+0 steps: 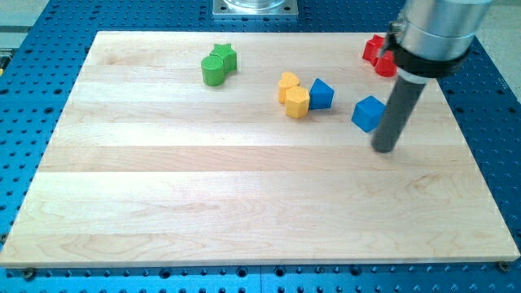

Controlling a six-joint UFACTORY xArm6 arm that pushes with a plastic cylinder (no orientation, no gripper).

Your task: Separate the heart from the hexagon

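A yellow heart [287, 85] and a yellow hexagon [298, 102] sit touching each other near the board's upper middle. A small blue block [321, 94] touches the hexagon's right side. A blue cube [368, 113] lies further right. My tip [385, 149] rests on the board just right of and below the blue cube, well to the right of the yellow pair.
A green pair of blocks [218, 65] sits at the upper left. Red blocks [378, 55] sit at the upper right, partly behind the arm. The wooden board [244, 203] lies on a blue perforated table.
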